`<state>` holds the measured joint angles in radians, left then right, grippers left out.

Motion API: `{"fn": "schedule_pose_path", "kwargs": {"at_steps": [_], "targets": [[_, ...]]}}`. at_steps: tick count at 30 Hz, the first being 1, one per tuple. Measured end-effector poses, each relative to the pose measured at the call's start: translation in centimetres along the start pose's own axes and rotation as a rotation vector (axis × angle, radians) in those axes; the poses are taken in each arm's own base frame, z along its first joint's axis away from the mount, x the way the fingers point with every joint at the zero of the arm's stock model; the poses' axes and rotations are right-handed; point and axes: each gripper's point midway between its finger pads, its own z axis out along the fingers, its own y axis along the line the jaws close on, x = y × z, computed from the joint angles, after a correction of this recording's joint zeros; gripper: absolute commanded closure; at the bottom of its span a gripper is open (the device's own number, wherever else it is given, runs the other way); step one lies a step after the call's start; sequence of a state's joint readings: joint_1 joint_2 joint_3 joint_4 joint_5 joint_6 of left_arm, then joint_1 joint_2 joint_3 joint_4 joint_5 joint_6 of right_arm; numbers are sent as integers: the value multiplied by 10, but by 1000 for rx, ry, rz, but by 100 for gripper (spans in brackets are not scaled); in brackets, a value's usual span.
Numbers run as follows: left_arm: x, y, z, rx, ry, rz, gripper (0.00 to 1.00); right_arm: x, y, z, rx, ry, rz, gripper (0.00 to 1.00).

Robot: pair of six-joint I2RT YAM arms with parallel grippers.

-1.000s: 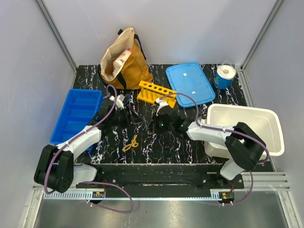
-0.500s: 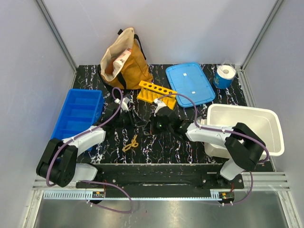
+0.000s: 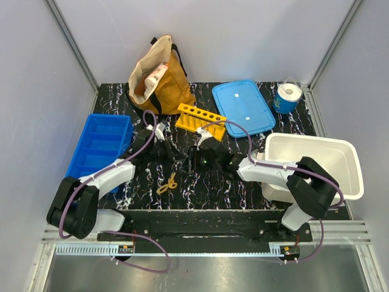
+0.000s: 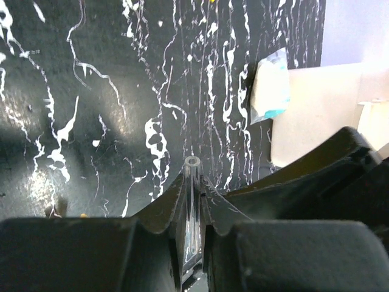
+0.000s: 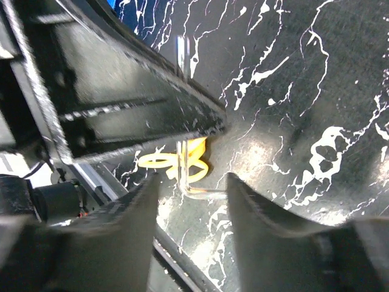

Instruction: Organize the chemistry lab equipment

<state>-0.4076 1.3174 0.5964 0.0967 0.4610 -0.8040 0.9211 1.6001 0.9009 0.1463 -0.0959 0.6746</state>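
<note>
Clamping a thin clear tube (image 4: 193,172) between the tightly closed fingers of the left pincer (image 4: 193,190), tube mouth poking out just ahead. Held the right pincer (image 5: 193,182) wide, a clear tube (image 5: 182,177) in its gap, small yellow looped piece (image 5: 196,163) just beyond.

tan bag (image 3: 159,76), blue lid (image 3: 243,106), white bin (image 3: 328,161)

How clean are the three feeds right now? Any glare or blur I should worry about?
Top external: evenly lit and sharp. Left wrist: the clear tube is crisp, with a glare patch on the table at left. Right wrist: its own fingers are blurred, and there is glare on the table right of the yellow looped piece.
</note>
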Motion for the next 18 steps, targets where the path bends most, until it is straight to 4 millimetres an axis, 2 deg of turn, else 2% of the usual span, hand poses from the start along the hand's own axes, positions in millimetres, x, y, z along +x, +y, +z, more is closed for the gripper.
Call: {"fn": "schedule_pose_path", "kwargs": {"at_steps": [2,5,9,11,14,18], "targets": [[-9,-4,-2,-7,-11,5,89,1,-1,-2,4,4,-4,32],[-30,-7,-9,-19,-42,3,89,-9,8,-12,-14,-29,-7,21],[-84,2,-38,-58,-174,-23,87,-21,21,-31,-51,-69,-16,14],[-118,12,-65,-98,-273,-38,87,-27,28,-41,-68,-89,-19,13],[-160,31,-110,-165,-416,-55,87,-30,31,-49,-77,-106,-20,11],[-191,68,-164,-260,-562,-109,87,-29,27,-53,-68,-112,-19,10]]}}
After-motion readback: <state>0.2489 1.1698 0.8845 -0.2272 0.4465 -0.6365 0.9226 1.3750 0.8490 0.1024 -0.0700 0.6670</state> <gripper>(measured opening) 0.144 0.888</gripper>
